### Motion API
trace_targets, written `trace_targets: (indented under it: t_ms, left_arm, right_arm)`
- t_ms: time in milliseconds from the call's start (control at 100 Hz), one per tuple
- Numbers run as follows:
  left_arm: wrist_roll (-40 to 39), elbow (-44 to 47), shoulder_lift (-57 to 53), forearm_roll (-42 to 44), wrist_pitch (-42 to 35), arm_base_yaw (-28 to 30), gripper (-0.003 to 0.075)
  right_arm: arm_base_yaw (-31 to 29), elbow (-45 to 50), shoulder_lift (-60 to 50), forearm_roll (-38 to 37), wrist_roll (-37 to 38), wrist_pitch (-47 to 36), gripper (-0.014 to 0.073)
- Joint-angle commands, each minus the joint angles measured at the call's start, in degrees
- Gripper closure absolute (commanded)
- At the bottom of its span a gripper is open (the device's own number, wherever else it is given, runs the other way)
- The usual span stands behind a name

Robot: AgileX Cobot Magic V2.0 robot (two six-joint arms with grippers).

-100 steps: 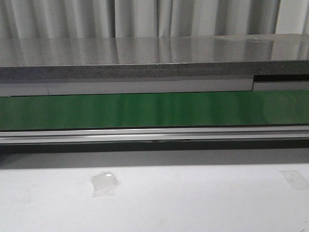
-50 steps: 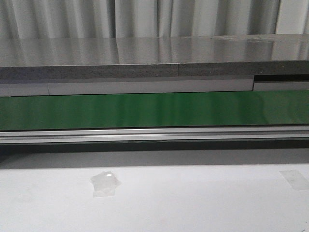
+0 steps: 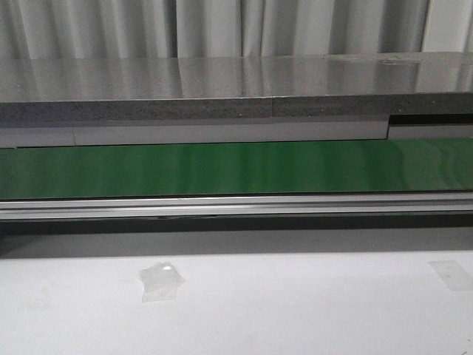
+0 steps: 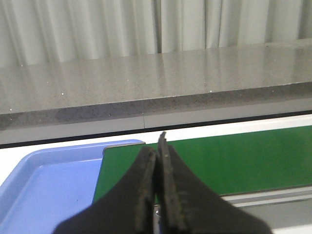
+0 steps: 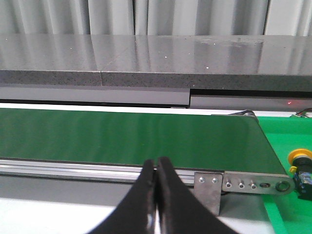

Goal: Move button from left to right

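A: Front view first. Shows what?
B: Shows a green conveyor belt [image 3: 236, 168] running left to right, framed by an aluminium rail [image 3: 236, 205] on the near side. Backed by a grey stone-like counter [image 3: 236, 81] and pale curtains [image 3: 222, 28] at the far end. Nearest, a white table [image 3: 295, 310] carrying two clear tape patches, one at near left [image 3: 161, 281], one at the right edge [image 3: 451, 274]. No arm or button visible here.

A: Left wrist view?
B: Looks over the left end effector [image 4: 159, 146], black fingers pressed together with nothing between. Beyond, a blue tray [image 4: 53, 185] sitting just left of the belt's left end, its visible part bare.

A: Right wrist view?
B: Looks over the right end effector [image 5: 156, 165], fingers likewise closed flat against each other, gripping nothing. Past the tips, the belt's right end with a metal bracket [image 5: 243, 184] bearing screws and a round hole. Further right, a bright green surface [image 5: 287, 170].

A: And the button?
B: Found only in this view: the button [image 5: 300, 168], at the extreme right edge, resting on that bright green surface just beyond the belt's right end. Round yellow-orange cap on a dark body; partly cut off by the frame, markings too small to read. Well apart from the right end effector.
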Motion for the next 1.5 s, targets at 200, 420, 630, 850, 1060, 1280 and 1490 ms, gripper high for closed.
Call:
trace_targets:
  t_ms: [200,420,630,850,1060,1280,1490]
  left_arm:
    - [-2.09,4.16,-4.94,-0.01,-6.68,2.73,0.0740]
    - [-2.67,7.30,-7.30,-0.29,-9.43,6.63,0.0740]
    - [-2.67,8.88,-7.30,-0.29,-12.32,7.15,0.0740]
    - [-2.67,8.88,-7.30,-0.29,-12.24,7.15,0.0740]
    - [-2.67,8.88,-7.30,-0.29,-12.24,7.15,0.0740]
    - [-2.57,8.88,-7.30,-0.29,-12.24,7.15,0.0740]
    - [-2.57,8.88,-7.30,-0.29,-12.24,7.15,0.0740]
  right_arm:
    - [0.05,-0.94,-0.99,-0.66,-0.31,-4.95,0.0662]
    - [0.05,-0.94,-0.99,-0.66,-0.31,-4.95,0.0662]
    - [0.05,-0.94,-0.99,-0.66,-0.31,-4.95,0.0662]
    - [0.05,-0.94,-0.99,-0.66,-0.31,-4.95,0.0662]
    - [0.05,-0.94,-0.99,-0.66,-0.31,-4.95,0.0662]
    - [0.05,-0.94,-0.99,-0.66,-0.31,-4.95,0.0662]
    - [0.05,-0.94,-0.99,-0.66,-0.31,-4.95,0.0662]
